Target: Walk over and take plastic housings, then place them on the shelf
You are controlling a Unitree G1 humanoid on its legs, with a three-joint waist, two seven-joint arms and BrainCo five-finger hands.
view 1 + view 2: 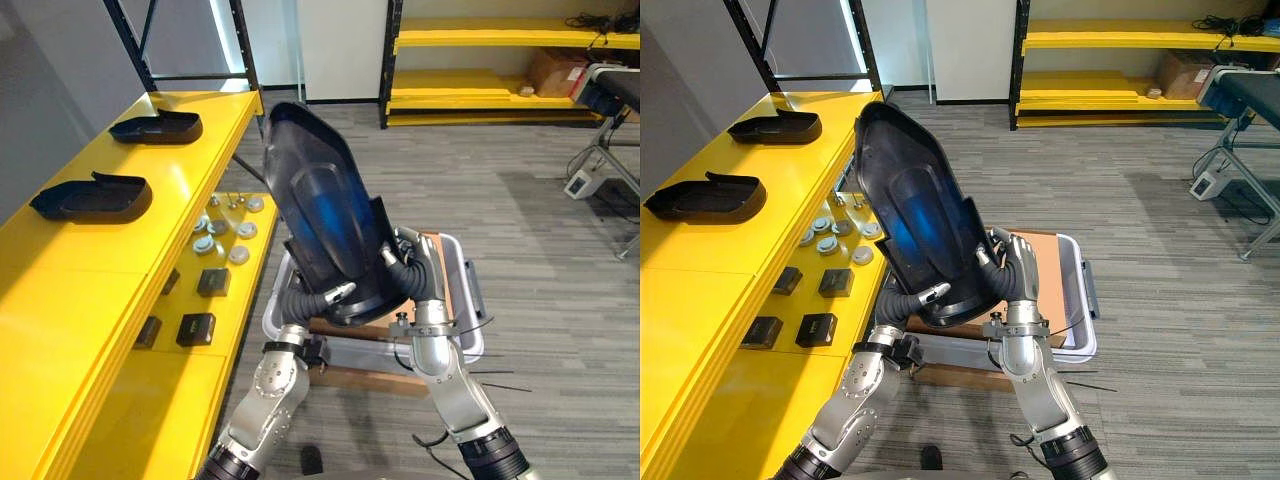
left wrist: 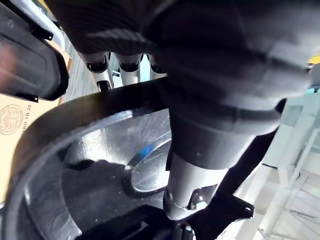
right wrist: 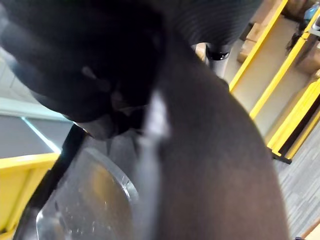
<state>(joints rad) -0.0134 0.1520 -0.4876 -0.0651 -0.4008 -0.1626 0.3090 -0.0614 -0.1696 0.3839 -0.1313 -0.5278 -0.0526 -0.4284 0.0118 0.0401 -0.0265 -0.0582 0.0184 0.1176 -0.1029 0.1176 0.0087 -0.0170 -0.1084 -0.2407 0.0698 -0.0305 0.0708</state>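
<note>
Both clenched: my left hand (image 1: 925,296) and right hand (image 1: 1018,268) clamp the housing (image 1: 908,205) at its lower end; I judge it too bulky single-handed, shelf (image 1: 700,280) alongside.

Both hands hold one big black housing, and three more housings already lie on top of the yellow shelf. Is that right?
Not quite: two housings lie on the yellow shelf, not three. The left eye view shows the nearer housing and the farther housing. The rest is right: the left hand and the right hand both grip the big black housing.
</note>
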